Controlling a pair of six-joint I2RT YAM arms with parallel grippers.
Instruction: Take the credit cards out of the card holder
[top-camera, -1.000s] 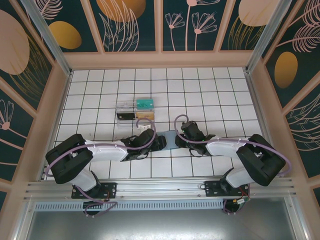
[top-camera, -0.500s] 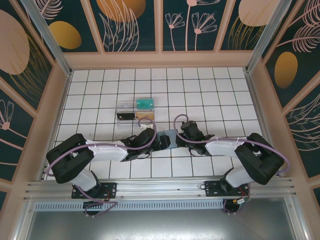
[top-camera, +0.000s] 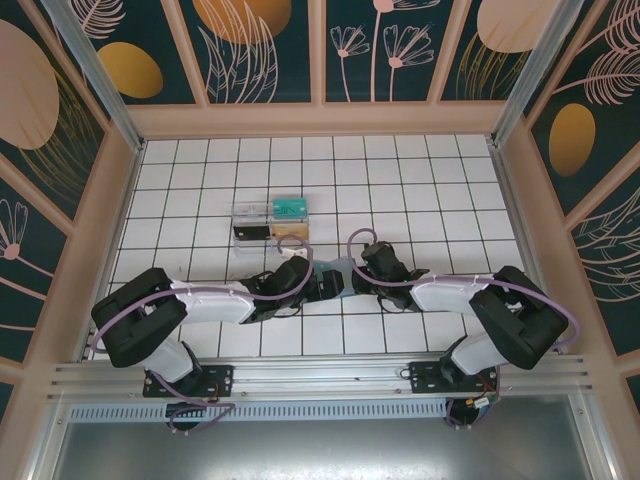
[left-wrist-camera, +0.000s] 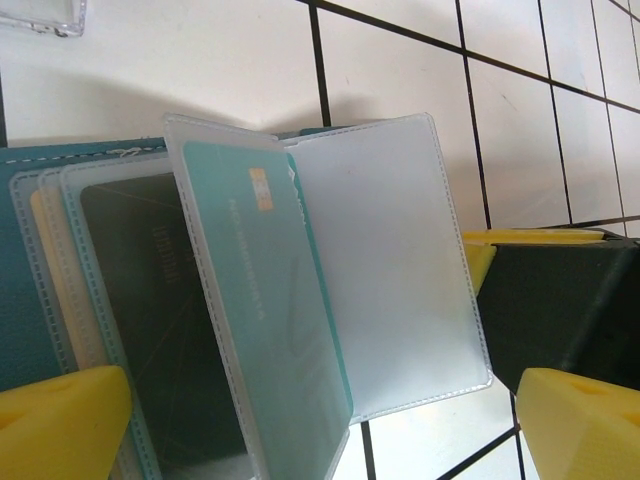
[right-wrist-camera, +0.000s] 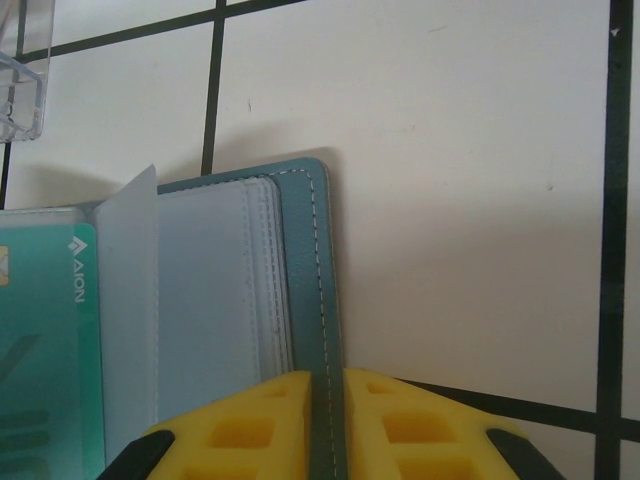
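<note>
The slate-blue card holder (top-camera: 342, 268) lies open between my grippers, its clear sleeves fanned out. In the left wrist view a teal card (left-wrist-camera: 265, 330) sits in a raised sleeve, a dark card (left-wrist-camera: 160, 330) in the sleeve behind it. The left gripper (left-wrist-camera: 320, 430) is open, its yellow fingers (left-wrist-camera: 60, 420) wide on either side of the sleeves. The right gripper (right-wrist-camera: 327, 410) is shut on the holder's stitched cover edge (right-wrist-camera: 305, 260). Beyond the holder, a teal card (top-camera: 288, 207), an orange-tan card (top-camera: 290, 232) and a black card (top-camera: 250, 231) sit in a clear plastic box.
The clear plastic box (top-camera: 247, 212) holds those cards, and its corner (right-wrist-camera: 20, 70) shows in the right wrist view. The right gripper's black body (left-wrist-camera: 560, 300) is close by the sleeves' free edge. White tiles lie open to the right and back.
The left gripper has slid a little to the right, closer over the holder. The right gripper has kept its place on the cover edge.
</note>
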